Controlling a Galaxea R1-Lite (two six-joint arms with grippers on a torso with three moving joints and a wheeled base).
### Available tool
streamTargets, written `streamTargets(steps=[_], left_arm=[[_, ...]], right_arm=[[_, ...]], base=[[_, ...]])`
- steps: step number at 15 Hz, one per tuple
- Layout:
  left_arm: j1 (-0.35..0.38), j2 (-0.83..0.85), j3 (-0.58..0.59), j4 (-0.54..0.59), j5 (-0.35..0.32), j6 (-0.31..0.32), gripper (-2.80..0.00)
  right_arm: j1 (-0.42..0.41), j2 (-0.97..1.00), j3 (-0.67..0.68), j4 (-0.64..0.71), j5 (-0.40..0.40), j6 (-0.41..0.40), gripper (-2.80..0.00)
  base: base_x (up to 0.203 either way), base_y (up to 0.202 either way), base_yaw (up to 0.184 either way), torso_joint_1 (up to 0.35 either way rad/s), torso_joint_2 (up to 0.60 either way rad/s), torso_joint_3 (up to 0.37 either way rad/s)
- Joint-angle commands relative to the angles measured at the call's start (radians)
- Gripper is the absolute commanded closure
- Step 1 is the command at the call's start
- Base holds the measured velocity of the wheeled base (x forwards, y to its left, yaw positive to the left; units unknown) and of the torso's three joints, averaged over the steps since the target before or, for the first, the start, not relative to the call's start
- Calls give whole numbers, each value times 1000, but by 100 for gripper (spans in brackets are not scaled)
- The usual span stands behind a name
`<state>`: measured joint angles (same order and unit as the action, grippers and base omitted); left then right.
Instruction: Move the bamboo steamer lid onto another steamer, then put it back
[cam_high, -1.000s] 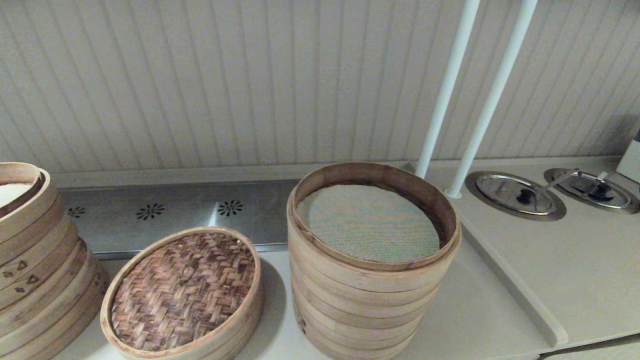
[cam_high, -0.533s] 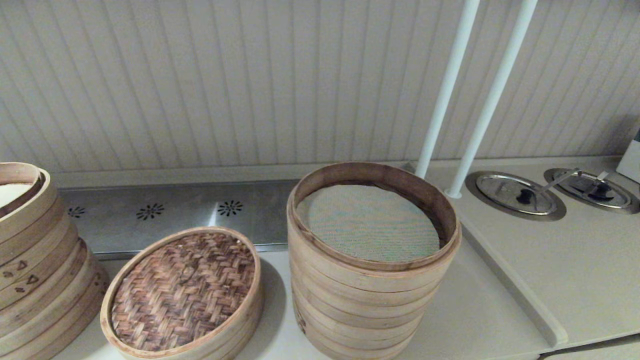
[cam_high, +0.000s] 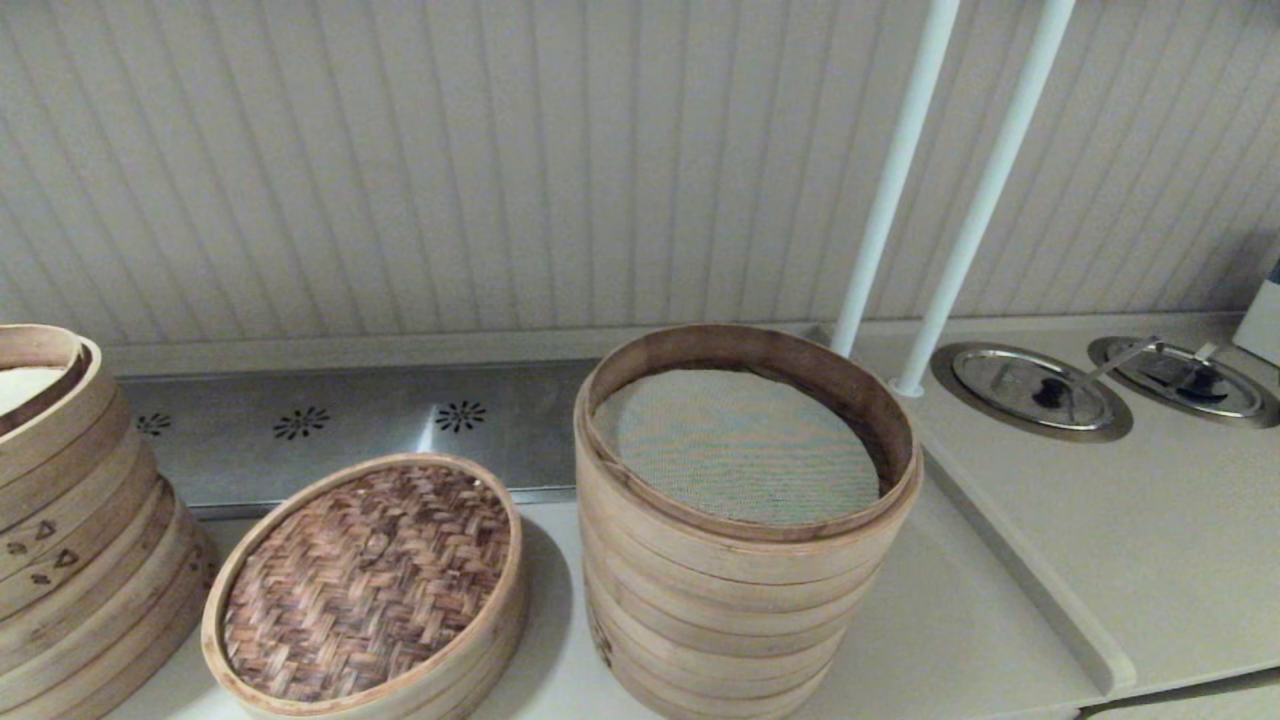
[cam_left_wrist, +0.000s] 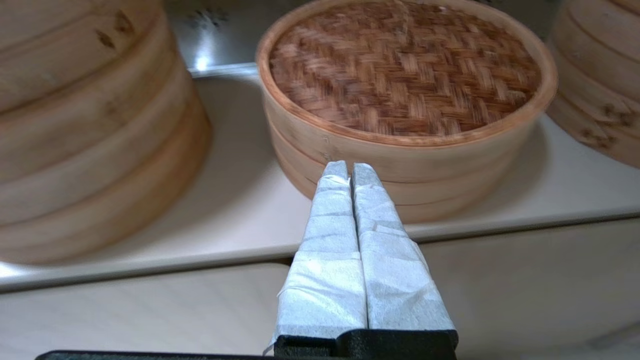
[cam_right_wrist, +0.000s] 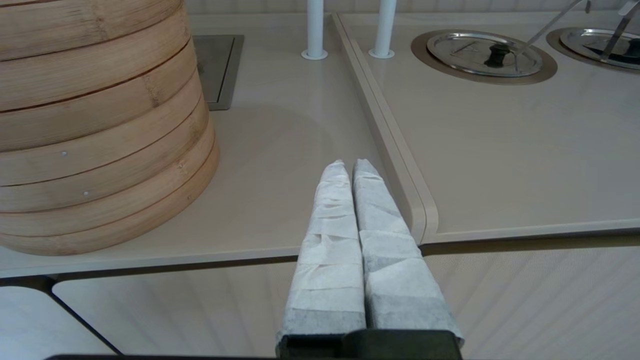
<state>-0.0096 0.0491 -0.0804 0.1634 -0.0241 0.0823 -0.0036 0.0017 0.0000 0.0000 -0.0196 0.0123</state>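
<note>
The bamboo steamer lid (cam_high: 365, 585) caps a low steamer (cam_left_wrist: 400, 185) on the counter (cam_high: 930, 640), a bare strip of counter separating it from the tall open steamer stack (cam_high: 740, 590). A marked stack (cam_high: 70, 560) crowds the lid's other side. The left gripper (cam_left_wrist: 349, 170), jaws pressed together and empty, sits off the counter's front edge, tips aimed at the low steamer's wall just ahead. The right gripper (cam_right_wrist: 350, 167), likewise closed and empty, hangs off the counter's front edge, aimed at open counter beside the tall stack's base, near a raised ledge (cam_right_wrist: 400, 165).
</note>
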Motion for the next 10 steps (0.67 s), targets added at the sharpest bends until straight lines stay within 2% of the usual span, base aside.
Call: streamTargets(steps=[1,4,7,9,10], left_arm=[[3,-54,42,-74,4,22,0],[4,-52,59,-123,1,27,0],[3,-50,58,-122,1,44,0],[3,-51,59,-122,12,5,0],[3,-51,57,-122,12,5,0]], right_arm=[[1,0,3,0,0,0,0],[-1,0,3,0,0,0,0],[-1,0,3,0,0,0,0],[-1,0,3,0,0,0,0],[-1,0,3,0,0,0,0]], base=[[0,0,0,0,0,0],[0,0,0,0,0,0],[0,0,0,0,0,0],[0,0,0,0,0,0],[0,0,0,0,0,0]])
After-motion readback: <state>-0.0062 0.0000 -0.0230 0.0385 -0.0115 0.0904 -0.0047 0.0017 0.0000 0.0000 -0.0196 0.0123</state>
